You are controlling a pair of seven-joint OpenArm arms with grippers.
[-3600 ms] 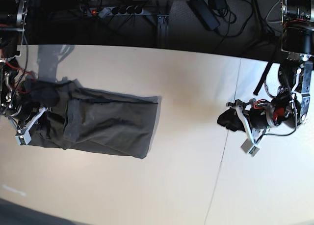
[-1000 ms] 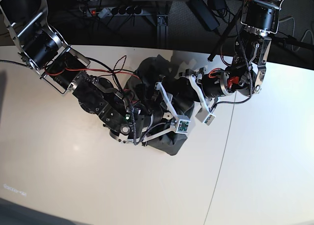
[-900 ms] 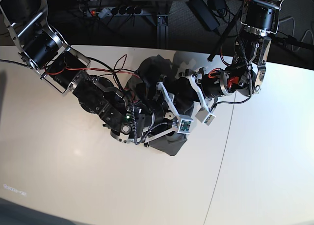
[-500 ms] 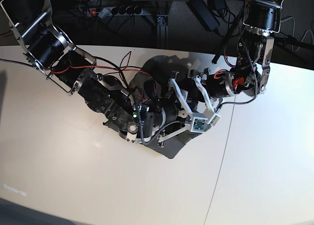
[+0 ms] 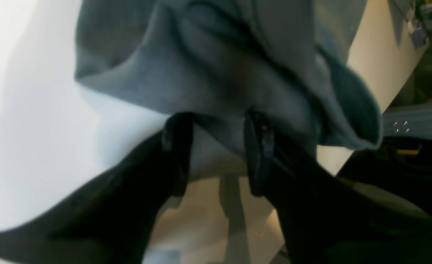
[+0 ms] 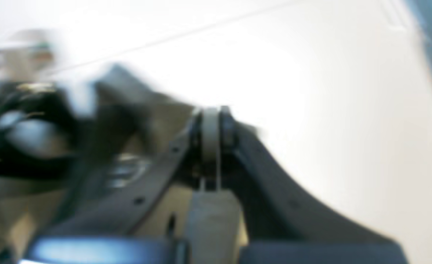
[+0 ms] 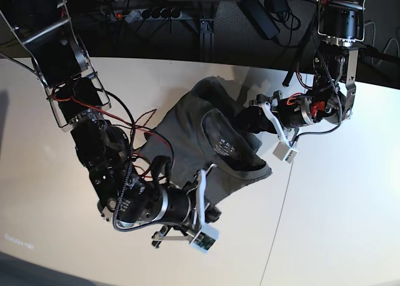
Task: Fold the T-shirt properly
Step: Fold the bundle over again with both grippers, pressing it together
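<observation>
While I hold both arms over the pale, smooth surface (image 7: 337,223), the dark olive-grey cotton T-shirt (image 7: 206,142) lies in a rumpled heap near the surface's far edge, its ribbed round collar (image 7: 232,166) turned up with the small white printed neck label (image 7: 224,143) showing inside it. My left tool (image 5: 216,150) reaches into the shirt's edge on the side away from the right arm; its jaws stand apart with the cloth lying beyond them, so I read it as not gripping the T-shirt. My right tool (image 6: 210,139) has its jaws pressed together on nothing, hanging just off the shirt's near hem. I judge the garment light, limp and creased: it will sag, drag and bunch rather than keep any shape, and nothing in it can break. I would take hold at a seamed edge, the hem corners or the shoulders beside the collar, since a pinch in mid-cloth would lift only a single layer.
</observation>
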